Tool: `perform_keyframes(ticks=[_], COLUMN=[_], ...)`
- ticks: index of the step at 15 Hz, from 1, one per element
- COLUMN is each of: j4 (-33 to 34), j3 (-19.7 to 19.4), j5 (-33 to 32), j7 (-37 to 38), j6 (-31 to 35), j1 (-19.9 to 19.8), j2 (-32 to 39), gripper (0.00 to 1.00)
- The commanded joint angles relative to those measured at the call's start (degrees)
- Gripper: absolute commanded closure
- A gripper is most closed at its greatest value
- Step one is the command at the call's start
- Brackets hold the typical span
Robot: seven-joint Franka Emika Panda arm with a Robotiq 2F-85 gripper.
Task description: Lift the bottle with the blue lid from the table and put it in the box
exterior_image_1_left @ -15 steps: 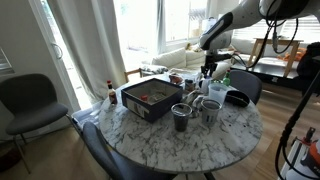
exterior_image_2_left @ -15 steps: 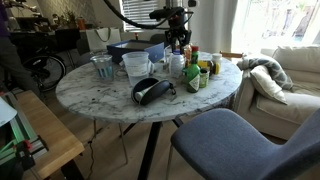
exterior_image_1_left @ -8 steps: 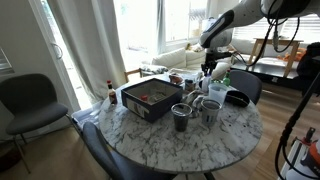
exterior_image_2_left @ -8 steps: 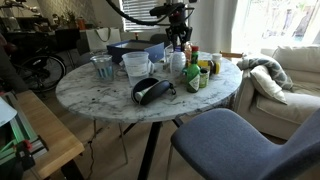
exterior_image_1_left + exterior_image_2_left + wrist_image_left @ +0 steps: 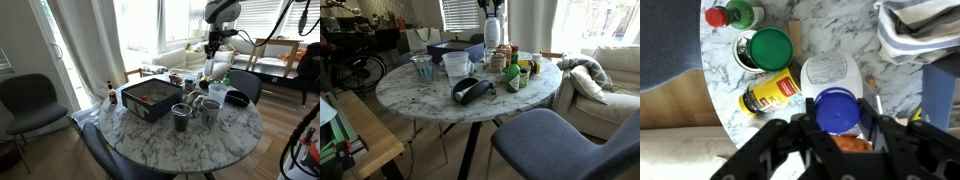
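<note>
Bottle with the blue lid (image 5: 492, 33) hangs upright in my gripper (image 5: 492, 17), clear of the table (image 5: 420, 92) and above the cluster of jars and bottles standing on the marble. On the wrist view I look straight down on the blue lid (image 5: 836, 108). The dark fingers (image 5: 780, 145) are closed in on either side of it, so the jaws are drawn in to the bottle's width and have hold of it near the top. Under the lid in that view I can see the bottle's own white body (image 5: 828, 72), and past it a yellow jar with a red label (image 5: 773, 97), a green-lidded jar (image 5: 770, 48) and a small bottle with a red top (image 5: 716, 16), all on the table. The box (image 5: 140, 108) sits on the table well apart from the bottle, dark outside and light grey inside. I count 2 clear cups (image 5: 181, 117) near it, to the right of the box in exterior view 1.
</note>
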Motion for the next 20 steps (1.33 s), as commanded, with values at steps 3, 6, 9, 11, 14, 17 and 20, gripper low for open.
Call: perform_keyframes(ticks=[3,6,9,11,14,17,20], j4=[-14.23,-11.32,-14.08,-14.52,-18.77,-21.64,-23.40], j3=[2.36,1.15,1.11,0.99,3.51,6.65,10.82], j5=[3.50,4.27,5.26,5.30,4.52,3.41,2.56], j7=[-12.14,-11.38,-12.99,-13.35,-14.44,-14.77,-14.10], j6=[-1.71,-3.79,-4.59,-4.58,0.03,3.88,8.98], j1=[2.82,4.62,5.64,5.62,8.42,13.17,19.05], j2=[-14.75,-13.15,-15.66,-15.85,-18.99,-22.71,-24.24], gripper=[0.81,0.56,0.56,0.56,0.81,0.81,0.81])
